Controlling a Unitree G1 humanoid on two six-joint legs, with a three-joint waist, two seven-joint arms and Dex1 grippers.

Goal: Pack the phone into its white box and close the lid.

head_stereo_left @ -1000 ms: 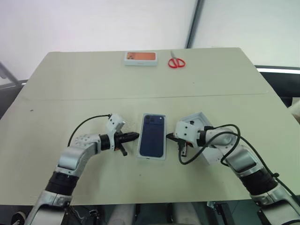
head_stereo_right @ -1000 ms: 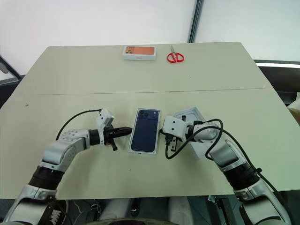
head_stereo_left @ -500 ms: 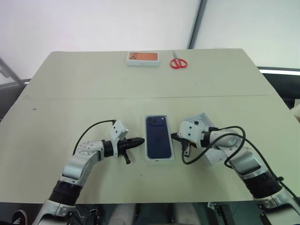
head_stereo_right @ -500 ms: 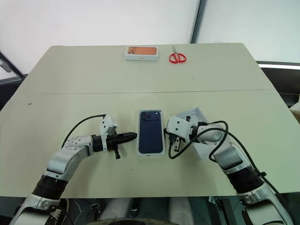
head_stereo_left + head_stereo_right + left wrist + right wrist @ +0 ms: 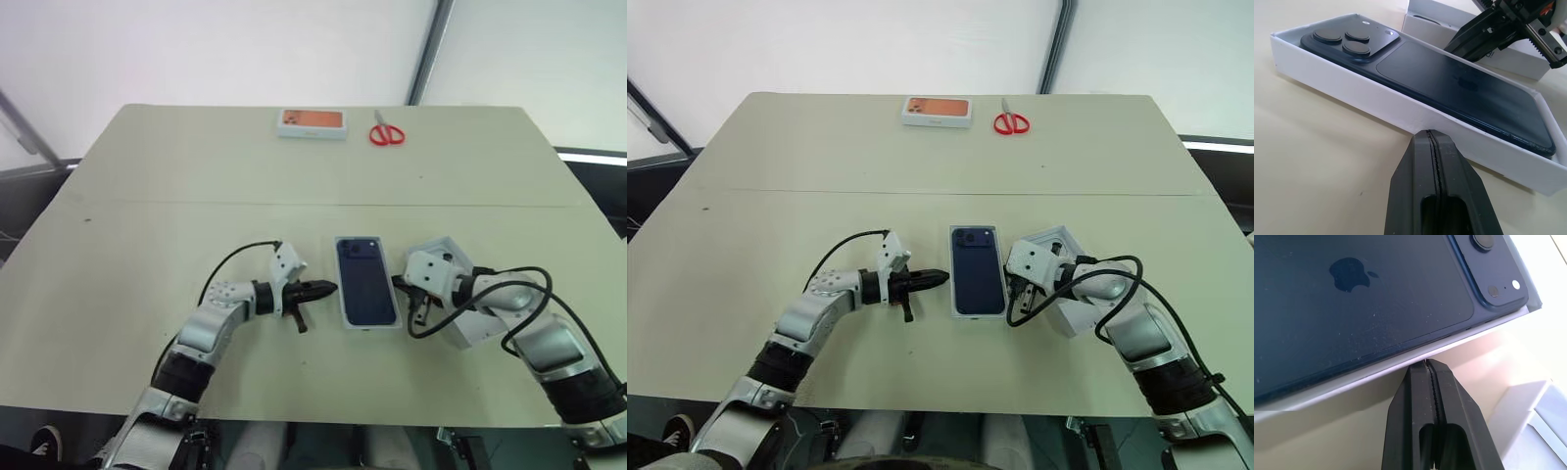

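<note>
Looking down on a pale table (image 5: 196,176), and finding the phone (image 5: 365,281) lying back-up inside the white box (image 5: 1352,83), with its square camera bump at the far end and its dark back sitting level with the thin upright walls. Finding the box itself sitting lengthwise near the front middle of the table, uncovered. Noting the lid (image 5: 1080,319) resting open side up just beside the box on the robot's right, turned at an angle to it and partly hidden behind the right arm and its looping black cable. Seeing the left gripper (image 5: 331,288) reaching in from the left with its two black fingers pressed fully together, grasping nothing, its tip pointing at the middle of the box's long left wall and either touching it or stopping just short; not being able to tell which. Seeing the right gripper (image 5: 398,284) coming at the opposite long wall, likewise clenched tight on nothing, its tip sitting right against the wall's upper edge in the right wrist view. Bracketing the box, then, from both sides. Spotting, well apart at the far edge of the table, an orange-faced white case (image 5: 312,122) and, just beside it on the right, red-handled scissors (image 5: 387,132).
</note>
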